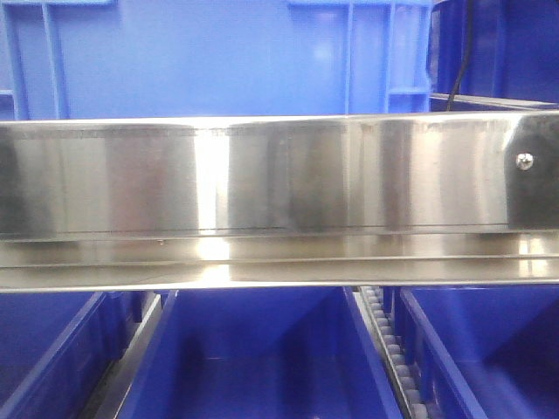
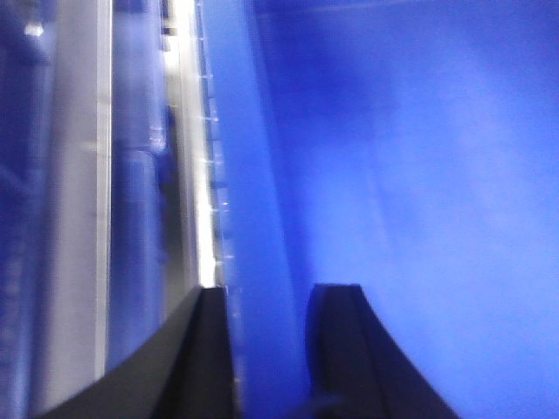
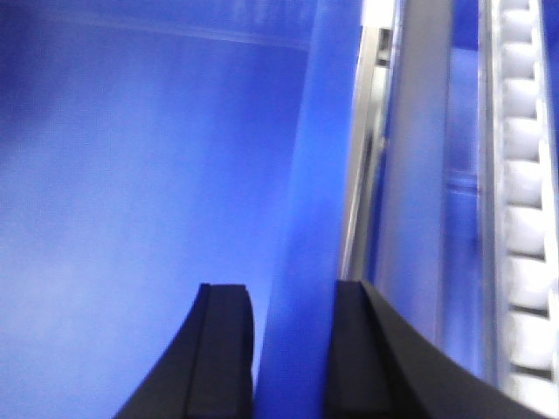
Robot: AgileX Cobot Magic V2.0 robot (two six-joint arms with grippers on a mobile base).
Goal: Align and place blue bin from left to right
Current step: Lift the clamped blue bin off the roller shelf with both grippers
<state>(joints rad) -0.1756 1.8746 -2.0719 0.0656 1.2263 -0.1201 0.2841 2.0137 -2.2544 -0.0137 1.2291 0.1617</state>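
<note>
Blue bin (image 1: 262, 336), bright plastic, upright, open-topped, smooth inner walls

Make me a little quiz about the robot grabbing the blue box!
1. True or false: the left gripper has a wall of the blue bin between its fingers.
2. What runs beside the bin in the right wrist view? A: a row of pale rollers. B: a red rope. C: a yellow ball.
3. Fill in: the shiny bar across the front view is made of ____.
Key: 1 true. 2 A. 3 metal.
</note>
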